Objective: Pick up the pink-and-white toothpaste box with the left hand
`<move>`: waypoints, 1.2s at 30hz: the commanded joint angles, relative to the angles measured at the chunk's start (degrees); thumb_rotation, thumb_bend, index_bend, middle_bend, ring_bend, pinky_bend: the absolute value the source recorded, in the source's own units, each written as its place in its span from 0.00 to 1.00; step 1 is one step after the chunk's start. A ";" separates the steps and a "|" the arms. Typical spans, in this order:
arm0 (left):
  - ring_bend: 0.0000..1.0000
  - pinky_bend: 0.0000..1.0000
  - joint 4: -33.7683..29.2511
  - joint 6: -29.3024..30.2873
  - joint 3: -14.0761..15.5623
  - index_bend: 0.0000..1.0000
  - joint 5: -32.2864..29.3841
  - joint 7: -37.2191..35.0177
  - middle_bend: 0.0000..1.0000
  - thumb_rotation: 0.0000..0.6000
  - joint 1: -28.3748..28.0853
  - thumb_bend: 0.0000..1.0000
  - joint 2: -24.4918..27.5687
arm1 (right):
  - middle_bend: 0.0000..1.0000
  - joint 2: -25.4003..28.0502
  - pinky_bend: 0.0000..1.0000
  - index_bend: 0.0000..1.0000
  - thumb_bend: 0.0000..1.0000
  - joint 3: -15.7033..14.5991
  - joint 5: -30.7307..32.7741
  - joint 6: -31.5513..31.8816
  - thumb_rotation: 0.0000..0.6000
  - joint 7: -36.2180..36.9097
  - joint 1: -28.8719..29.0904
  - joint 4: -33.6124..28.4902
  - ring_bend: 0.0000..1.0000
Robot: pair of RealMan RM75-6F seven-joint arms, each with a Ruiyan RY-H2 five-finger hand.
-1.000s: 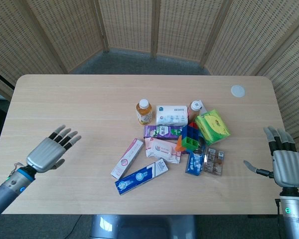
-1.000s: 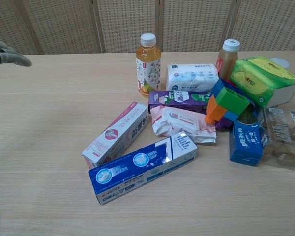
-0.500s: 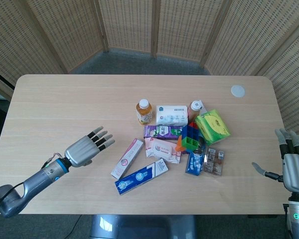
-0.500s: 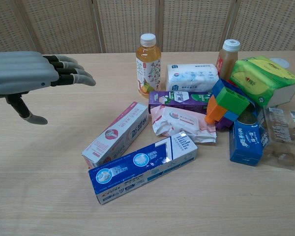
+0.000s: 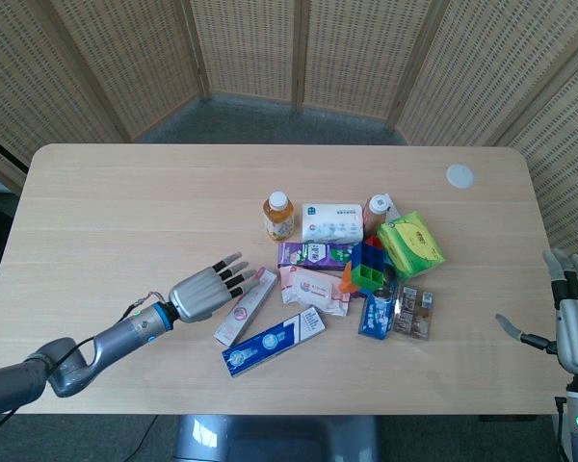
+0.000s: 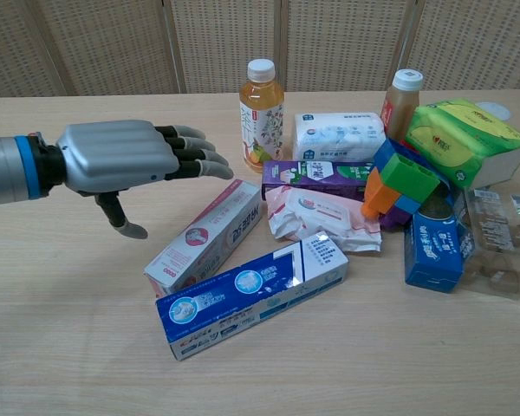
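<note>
The pink-and-white toothpaste box point(image 5: 248, 305) point(image 6: 210, 234) lies flat and slanted on the table, left of the pile of goods. My left hand point(image 5: 208, 289) point(image 6: 130, 160) hovers just left of the box with fingers stretched out and spread, thumb hanging down, holding nothing. Its fingertips reach over the box's far end in the head view; I cannot tell if they touch it. My right hand point(image 5: 576, 324) stays at the table's right edge, fingers apart and empty, far from the box.
A blue toothpaste box point(image 6: 251, 295) lies right in front of the pink one. Behind it stand a juice bottle point(image 6: 261, 104), a purple box point(image 6: 321, 178), a wipes pack point(image 6: 322, 217), tissue packs point(image 6: 338, 134), toy bricks point(image 6: 403, 182) and a green pack point(image 6: 468, 139).
My left arm has swept right across the table, bringing the open hand from the left side up beside the pink-and-white box. The right hand has drawn back slightly toward the table edge.
</note>
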 commanded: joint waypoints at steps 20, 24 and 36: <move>0.01 0.00 5.68 -5.93 2.01 0.05 -2.45 4.29 0.03 1.00 -6.83 0.20 -7.47 | 0.00 0.56 0.00 0.00 0.03 0.18 0.32 1.50 0.53 2.12 -1.87 0.63 0.00; 0.21 0.00 5.82 -5.24 3.03 0.29 -2.45 4.64 0.27 1.00 -6.61 0.20 -7.07 | 0.00 0.53 0.00 0.00 0.03 0.18 0.17 1.62 0.53 2.31 -2.03 0.65 0.00; 0.71 0.36 4.44 -3.20 4.32 0.58 -6.64 6.52 0.73 1.00 -3.03 0.20 -2.73 | 0.00 0.44 0.00 0.00 0.03 0.33 -0.53 1.67 0.52 2.60 -2.03 0.16 0.00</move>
